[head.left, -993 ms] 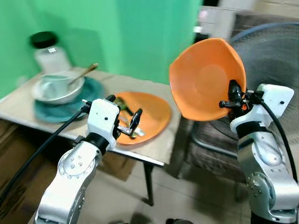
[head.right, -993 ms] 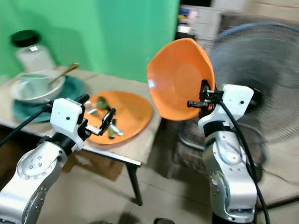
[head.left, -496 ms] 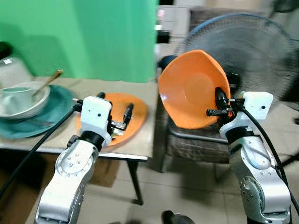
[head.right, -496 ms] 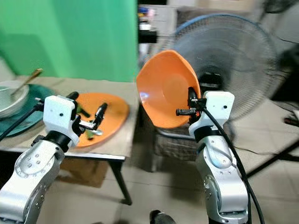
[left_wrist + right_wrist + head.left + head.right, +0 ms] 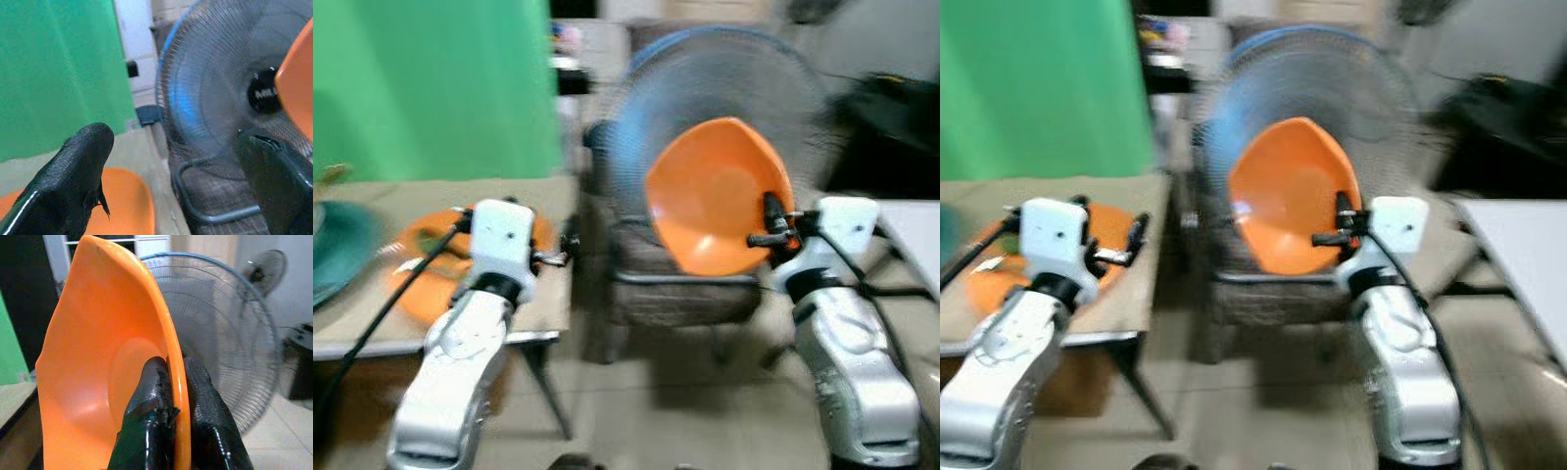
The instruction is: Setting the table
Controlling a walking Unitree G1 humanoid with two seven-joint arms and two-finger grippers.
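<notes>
An orange bowl (image 5: 715,196) hangs in the air, tilted with its inside facing me, in front of a standing fan. My right gripper (image 5: 771,217) is shut on its rim at the right side; in the right wrist view the fingers (image 5: 156,396) pinch the bowl's rim (image 5: 177,382) from both sides. My left gripper (image 5: 563,255) stands open at the right edge of a low table (image 5: 509,191), above an orange plate (image 5: 421,279). Between the left fingers (image 5: 83,166) nothing is held. The edge of a teal plate (image 5: 333,250) shows at the far left.
A large standing fan (image 5: 724,108) is right behind the bowl, with a grey chair (image 5: 675,294) under it. A green wall (image 5: 421,88) backs the table. A white surface (image 5: 911,225) shows at the far right. The floor below is tiled.
The whole view has swung to the right and is blurred: table, teal plate and bowl with spoon slid off left, the fan is now centred. The right gripper keeps its hold, the left is still empty.
</notes>
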